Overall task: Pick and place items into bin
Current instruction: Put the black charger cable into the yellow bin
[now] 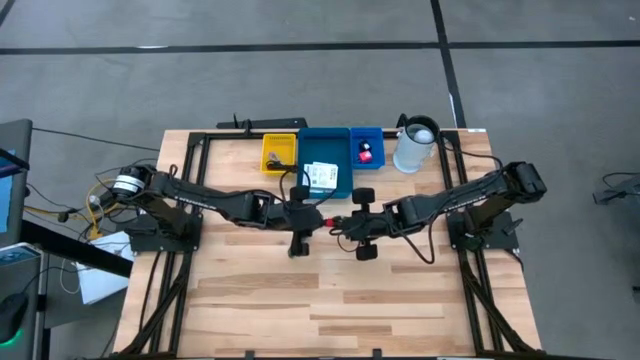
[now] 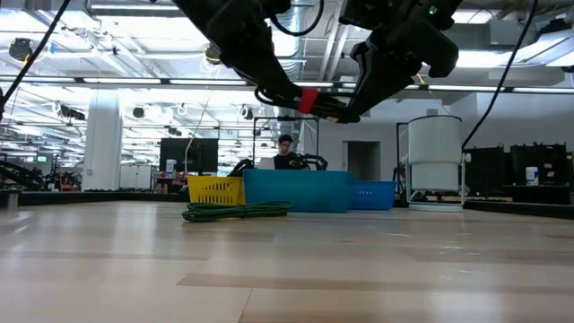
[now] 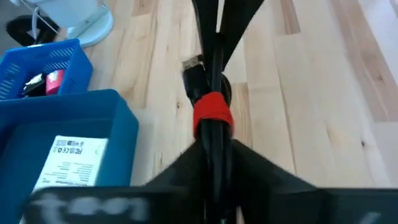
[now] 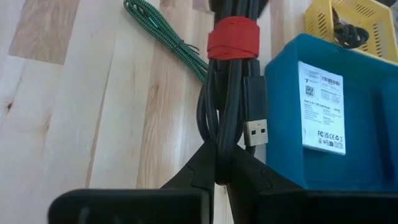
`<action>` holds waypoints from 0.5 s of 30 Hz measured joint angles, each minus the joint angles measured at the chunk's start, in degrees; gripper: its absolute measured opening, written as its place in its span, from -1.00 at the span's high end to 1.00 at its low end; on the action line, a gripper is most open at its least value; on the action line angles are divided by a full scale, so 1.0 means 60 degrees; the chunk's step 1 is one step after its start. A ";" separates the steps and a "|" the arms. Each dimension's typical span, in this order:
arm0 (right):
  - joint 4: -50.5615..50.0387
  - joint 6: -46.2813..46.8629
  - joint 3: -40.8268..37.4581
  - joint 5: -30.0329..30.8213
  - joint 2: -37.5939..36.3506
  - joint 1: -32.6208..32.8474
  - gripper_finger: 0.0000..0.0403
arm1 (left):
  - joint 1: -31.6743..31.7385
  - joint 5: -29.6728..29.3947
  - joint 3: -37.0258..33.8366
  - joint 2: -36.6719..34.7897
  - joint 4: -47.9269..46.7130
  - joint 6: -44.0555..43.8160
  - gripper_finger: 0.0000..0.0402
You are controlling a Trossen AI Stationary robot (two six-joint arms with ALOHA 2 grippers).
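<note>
A bundled black cable with a red tie [image 1: 325, 218] hangs in the air between my two grippers, in front of the bins. My left gripper [image 3: 214, 146] is shut on it from the left, my right gripper [image 4: 219, 149] from the right. In the low view the red tie [image 2: 308, 99] shows well above the table. A green braided cable [image 4: 168, 37] lies on the table in front of the yellow bin [image 1: 279, 152]. A white printed card [image 4: 320, 106] lies in the large blue bin [image 1: 325, 150]. A pink piece [image 1: 365, 153] lies in the small blue bin. My left gripper pinches the cable bundle just beside the red tie [image 3: 212, 118] between its two fingers. The fingers slant down from the table's left and lie along the bundle, which is lifted clear. My right gripper pinches the bundle's looped end [image 4: 216, 140], past the USB plug [image 4: 255, 130]. It slants down from the table's right, fingers along the bundle, which is clear of the table.
Yellow, large blue and small blue [image 1: 366, 140] bins stand in a row at the far edge. A white jug [image 1: 415, 145] stands to their right. Bare wood lies toward the near edge. A person sits in the room beyond the table [image 2: 285, 152].
</note>
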 joint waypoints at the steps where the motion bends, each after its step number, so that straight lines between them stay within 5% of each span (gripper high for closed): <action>1: 0.0019 -0.0025 0.0000 0.0019 0.0000 0.0000 0.92 | 0.0001 0.0030 0.0004 0.0000 -0.0050 0.0000 0.79; 15: 0.0213 0.0479 0.0000 0.0170 0.0000 0.0199 0.62 | -0.0003 -0.0763 0.0004 -0.0004 -0.0569 -0.0200 0.91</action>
